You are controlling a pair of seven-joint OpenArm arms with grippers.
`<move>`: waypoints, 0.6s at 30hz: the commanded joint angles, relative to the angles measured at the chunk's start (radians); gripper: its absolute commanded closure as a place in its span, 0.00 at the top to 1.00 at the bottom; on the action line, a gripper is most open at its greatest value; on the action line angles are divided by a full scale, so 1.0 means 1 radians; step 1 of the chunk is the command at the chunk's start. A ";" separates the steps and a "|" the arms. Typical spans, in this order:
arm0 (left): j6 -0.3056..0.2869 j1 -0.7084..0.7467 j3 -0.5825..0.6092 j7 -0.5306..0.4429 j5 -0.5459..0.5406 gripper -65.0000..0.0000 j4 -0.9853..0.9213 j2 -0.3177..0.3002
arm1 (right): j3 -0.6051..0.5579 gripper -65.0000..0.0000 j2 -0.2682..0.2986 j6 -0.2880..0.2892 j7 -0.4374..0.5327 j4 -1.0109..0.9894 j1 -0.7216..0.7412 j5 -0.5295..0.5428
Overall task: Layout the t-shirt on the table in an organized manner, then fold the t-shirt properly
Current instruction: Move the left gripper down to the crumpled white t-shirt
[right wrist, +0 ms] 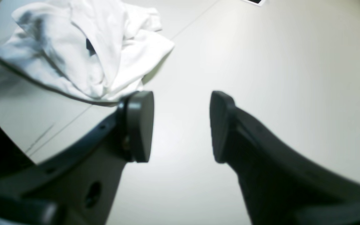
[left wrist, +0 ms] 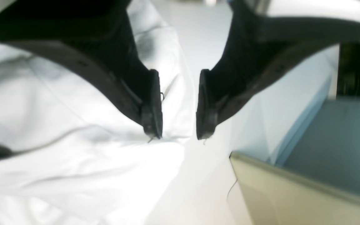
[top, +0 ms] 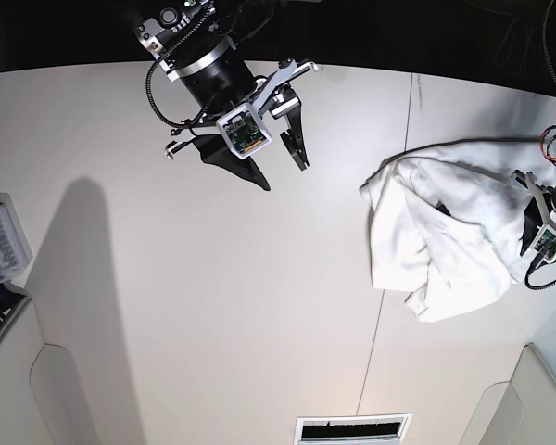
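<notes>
The white t-shirt (top: 445, 241) lies crumpled in a heap on the right side of the off-white table (top: 213, 306), with a bit of dark print showing in a fold. My left gripper (left wrist: 178, 137) hangs part open well above the shirt's (left wrist: 73, 150) edge, with nothing between its fingers; in the base view it (top: 545, 236) sits at the heap's right side. My right gripper (top: 283, 174) is open and empty over bare table at the back, well left of the shirt. In the right wrist view it (right wrist: 180, 125) stands wide, with the shirt (right wrist: 83, 50) at upper left.
A small grey tray (top: 5, 246) sits at the table's left edge. A white-framed slot (top: 352, 428) lies at the front edge. A thin dark seam (top: 389, 278) runs front to back under the left part of the shirt. A beige panel (left wrist: 292, 193) borders the table by the left gripper.
</notes>
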 commanded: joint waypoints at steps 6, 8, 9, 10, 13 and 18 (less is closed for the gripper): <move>-0.109 -0.010 -0.010 -0.126 0.115 0.34 0.006 -0.084 | -0.001 0.45 -0.003 -0.001 0.023 0.016 0.003 -0.002; -0.109 -0.010 -0.010 -0.166 0.163 0.34 0.000 -0.098 | -0.001 0.45 -0.003 -0.001 0.022 0.016 0.003 -0.002; -0.109 -0.011 -0.010 -0.183 0.188 0.34 -0.005 -0.104 | -0.001 0.45 -0.003 -0.001 0.022 0.016 0.003 -0.002; -0.114 -0.011 -0.010 -0.197 0.213 0.34 -0.012 -0.108 | -0.001 0.45 -0.003 -0.001 0.022 0.016 0.003 -0.002; -0.174 -0.011 0.002 -0.286 0.293 0.34 -0.047 -0.125 | -0.001 0.45 -0.003 -0.002 0.019 0.016 0.003 -0.002; -0.143 -0.025 0.086 -0.392 0.433 0.34 -0.110 -0.156 | -0.001 0.45 -0.003 -0.001 0.019 0.016 0.003 -0.002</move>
